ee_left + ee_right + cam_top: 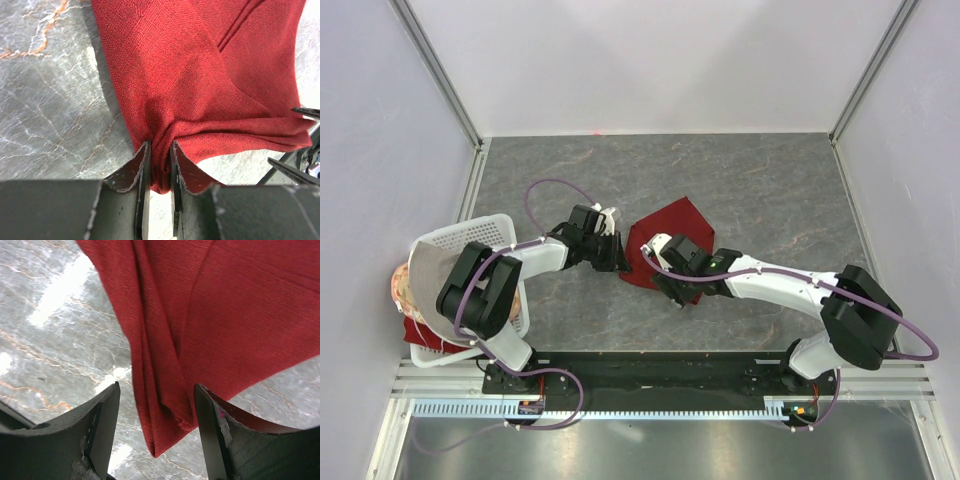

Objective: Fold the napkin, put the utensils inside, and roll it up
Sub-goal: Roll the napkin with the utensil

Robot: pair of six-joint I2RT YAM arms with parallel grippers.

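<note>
The dark red napkin [672, 228] lies on the grey marbled table [770, 190] near the middle, partly folded with creases. My left gripper [618, 255] is at its left corner, shut on a pinched bunch of the napkin [200, 75] between both fingers [142, 167]. At the napkin's near edge, my right gripper [665, 285] is open. A folded corner of the napkin [200, 330] lies between its spread fingers [107, 415], loose on the table. The utensils are out of view.
A white plastic basket [450, 240] stands at the left edge of the table with a grey-beige cloth [425, 275] draped over it and red fabric [420, 330] below. White walls enclose the table on three sides.
</note>
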